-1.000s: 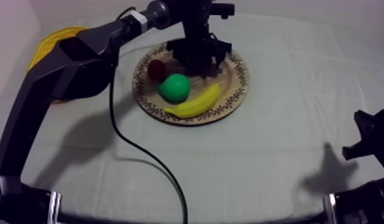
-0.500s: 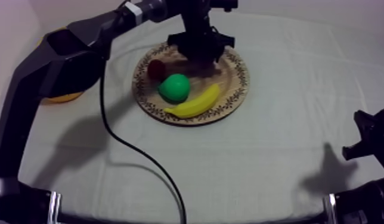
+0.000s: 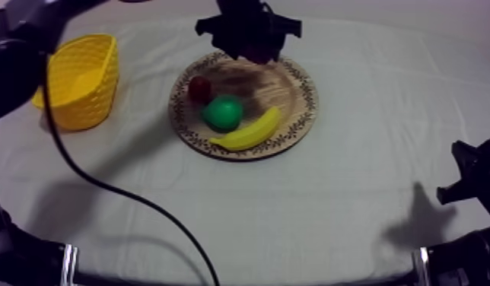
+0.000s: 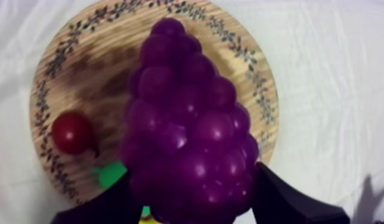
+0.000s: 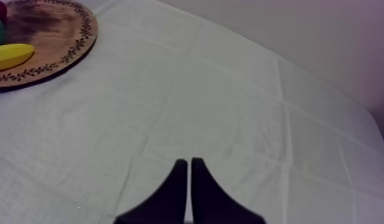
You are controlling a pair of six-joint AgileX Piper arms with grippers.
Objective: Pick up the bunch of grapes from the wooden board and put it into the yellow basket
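Note:
The purple bunch of grapes [image 4: 188,149] hangs in the air above the round wooden board [image 4: 111,71], and my left gripper [image 4: 191,205] is shut on it, one black finger [image 4: 287,199] at each side. From above, the left gripper [image 3: 249,34] hovers over the board's [image 3: 294,95] far rim, and its dark body hides the grapes. The yellow basket [image 3: 77,80] stands to the left of the board. My right gripper [image 5: 186,173] rests low at the right of the table [image 3: 472,179], its fingers together over bare cloth.
On the board lie a small red fruit [image 3: 200,89], a green pear [image 3: 222,113] and a banana [image 3: 248,131]. A black cable [image 3: 126,198] trails across the cloth in front of the basket.
My left arm has risen and lifted the grapes off the board. As it rose it uncovered the yellow basket. The right arm has not moved.

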